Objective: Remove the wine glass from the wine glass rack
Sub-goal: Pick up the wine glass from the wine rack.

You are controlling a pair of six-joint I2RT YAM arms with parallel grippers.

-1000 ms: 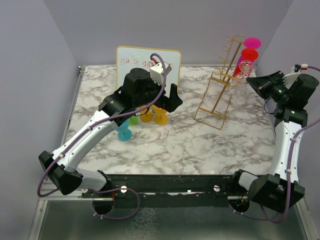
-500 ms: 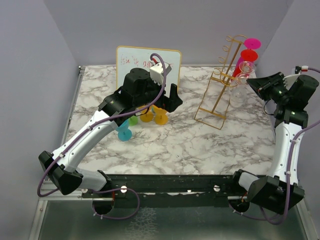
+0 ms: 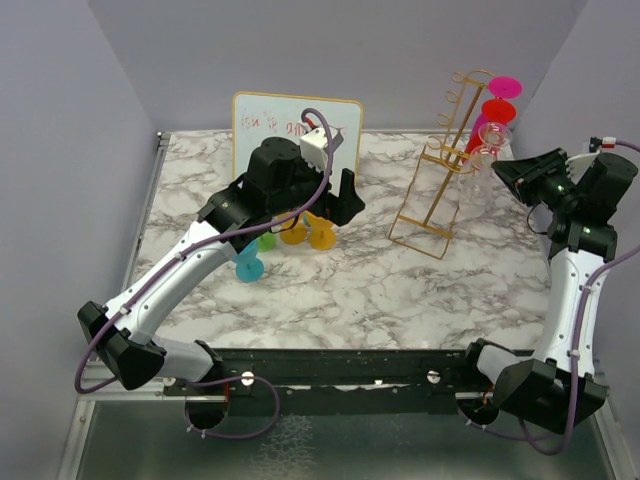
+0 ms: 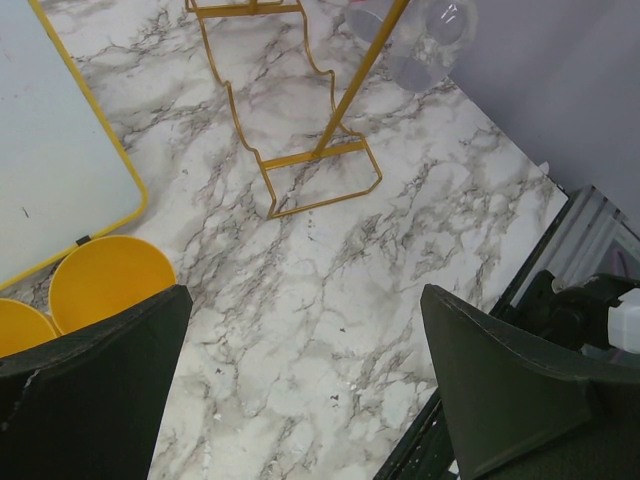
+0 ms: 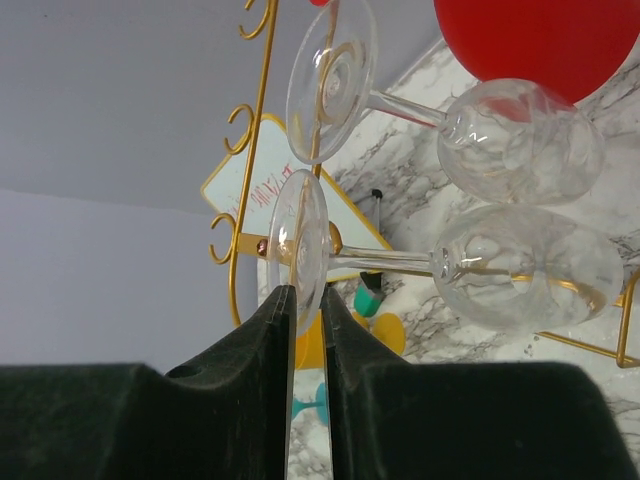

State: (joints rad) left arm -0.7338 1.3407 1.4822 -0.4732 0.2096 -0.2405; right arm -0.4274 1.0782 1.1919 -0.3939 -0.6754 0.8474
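- At the right of the wine glass rack (image 3: 441, 160): my right pincer (image 5: 307, 295), jaws narrow about the wine glass (image 5: 525, 268) foot; whether gripping, I cannot tell.
- Wine glass: hung upside down on it.
- Left of it: left pincer (image 4: 305, 300), wide, empty.

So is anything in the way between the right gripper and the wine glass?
Nothing visible is. The right gripper straddles the round foot of the wine glass, hanging on the wine glass rack. A second clear glass hangs just above it.
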